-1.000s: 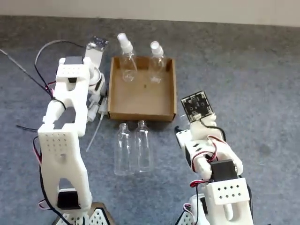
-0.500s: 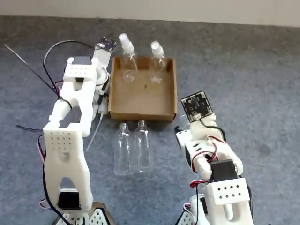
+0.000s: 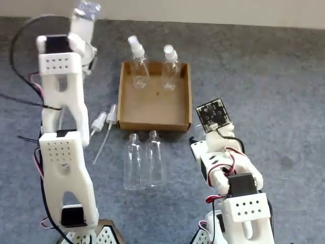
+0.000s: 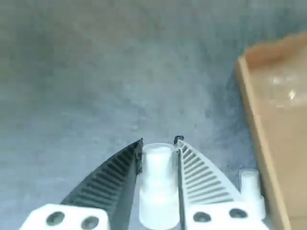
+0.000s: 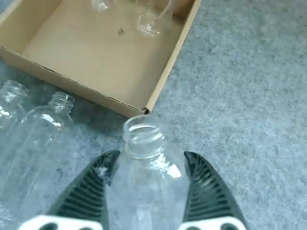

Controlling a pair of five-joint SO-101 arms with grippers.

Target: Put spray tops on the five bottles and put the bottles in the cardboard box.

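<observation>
The left gripper clamps a spray top, the right gripper an open bottle with its neck free, seemingly ready for capping.

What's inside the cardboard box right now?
Two spray-topped bottles stand along the far wall of the cardboard box. The rest is plain cardboard floor with one small dark speck; nothing covers any part.

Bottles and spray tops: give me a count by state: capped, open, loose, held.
Capped bottles in the cardboard box: 2
Open bottles on the table: 2
Open bottle in the right gripper: 1
Loose spray tops on the table: 2
Spray top in the left gripper: 1
Total: 5 bottles, 3 unfitted spray tops
</observation>
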